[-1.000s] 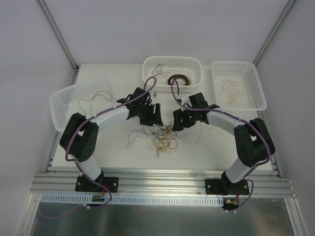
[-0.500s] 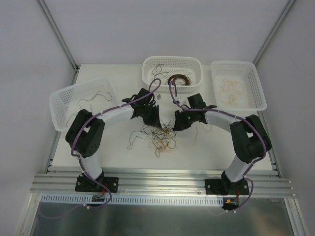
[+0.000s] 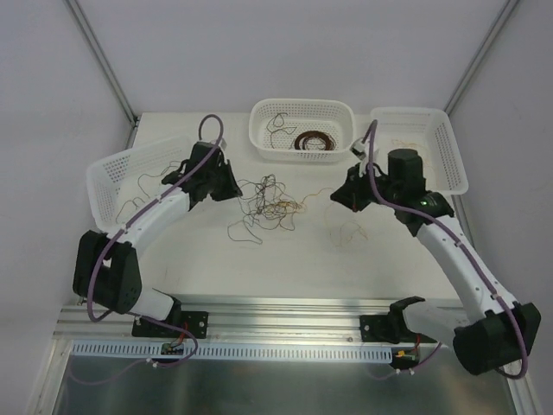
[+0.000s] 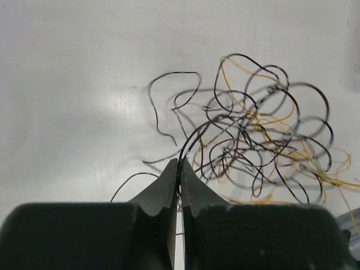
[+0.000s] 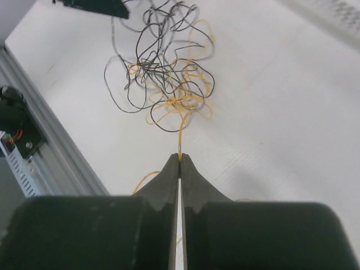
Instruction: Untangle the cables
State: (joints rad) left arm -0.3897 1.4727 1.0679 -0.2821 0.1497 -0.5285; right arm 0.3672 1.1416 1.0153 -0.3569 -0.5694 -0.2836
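Observation:
The cables form a loose clump of black and yellow strands on the white table, stretched between the two arms. My left gripper sits at the clump's left end. In the left wrist view the left gripper is shut on a black cable, with the clump spreading out ahead to the right. My right gripper is to the right of the clump. Seen from the right wrist, the right gripper is shut on a yellow cable that runs straight up into the clump.
A loose black strand and a thin yellow strand lie on the table nearer the front. Three white perforated baskets stand behind: left basket, middle basket, right basket, each holding some strands.
Both grippers closed on strands at the clump, then drew apart, the left arm up and left, the right arm out to the right. The clump shifted toward the back and spread.

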